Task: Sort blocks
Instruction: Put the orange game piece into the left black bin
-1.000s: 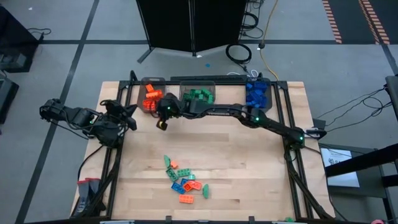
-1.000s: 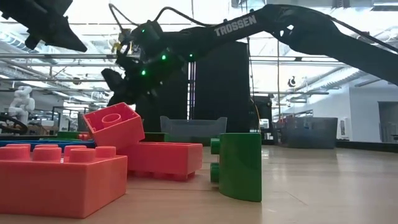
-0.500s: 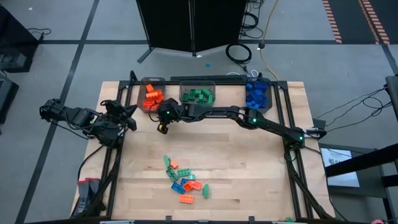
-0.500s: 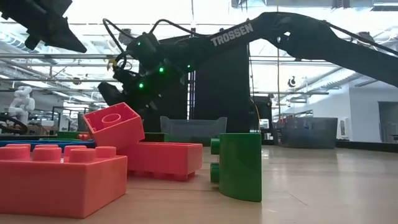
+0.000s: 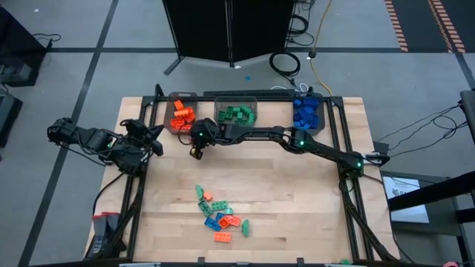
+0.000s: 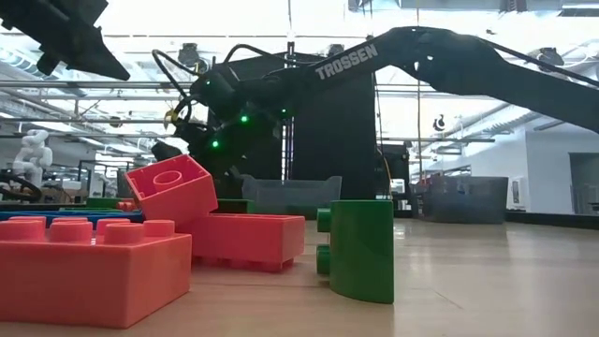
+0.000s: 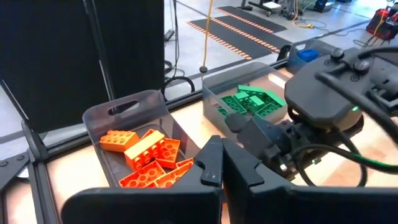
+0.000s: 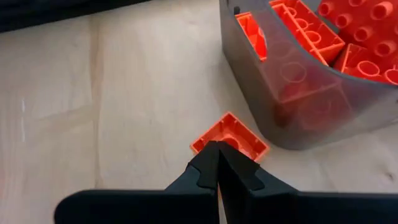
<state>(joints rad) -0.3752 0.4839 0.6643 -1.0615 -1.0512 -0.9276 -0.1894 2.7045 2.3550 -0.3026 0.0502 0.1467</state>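
A pale wooden table (image 5: 297,193) is seen on a grey floor. Loose blocks (image 5: 220,215) are heaped near its front edge. The right gripper (image 8: 217,163), pinched shut, is held over an orange block (image 8: 231,134) beside the orange bin (image 8: 298,118). The left gripper (image 7: 221,165) is shut too, at the table's left edge.

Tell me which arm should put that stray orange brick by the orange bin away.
Right. The right gripper, fingers shut, hangs directly over the stray orange brick lying beside the orange bin. The left gripper sits back at the table's left edge, also shut.
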